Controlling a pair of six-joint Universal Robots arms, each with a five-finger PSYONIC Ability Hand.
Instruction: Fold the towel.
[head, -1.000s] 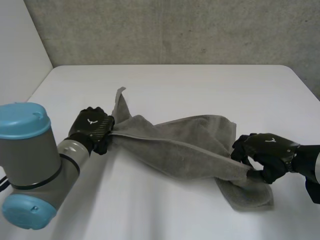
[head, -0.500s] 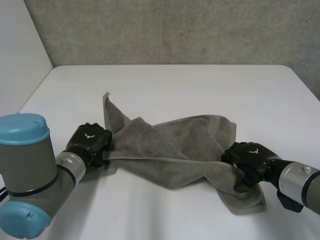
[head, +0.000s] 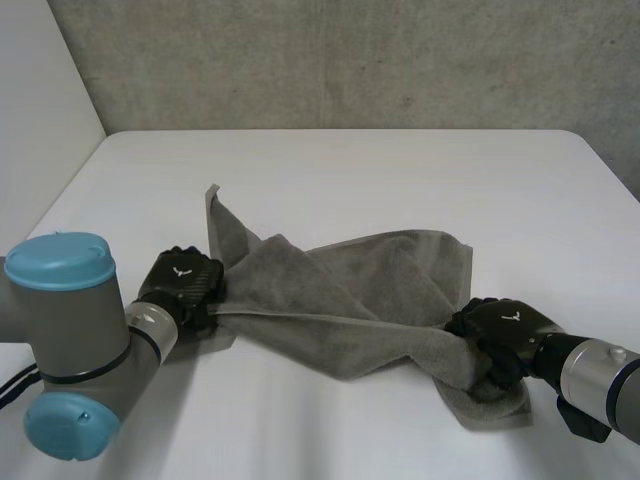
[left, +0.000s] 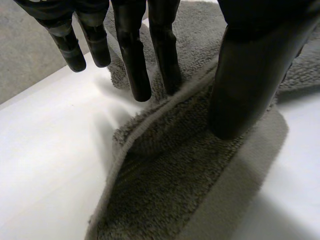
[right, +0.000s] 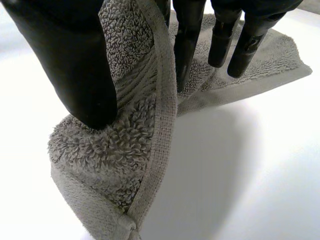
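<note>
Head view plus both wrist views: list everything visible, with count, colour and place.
towel: one, grey, rumpled across the table's middle
table: one, white, under the towel
wall: one, grey, behind the table
left arm: one, grey with light-blue caps, at the table's near edge
right arm: one, grey, at the near edge
left hand: one, black, pinching the towel's hemmed edge at one end
right hand: one, black, pinching the towel's other end
</note>
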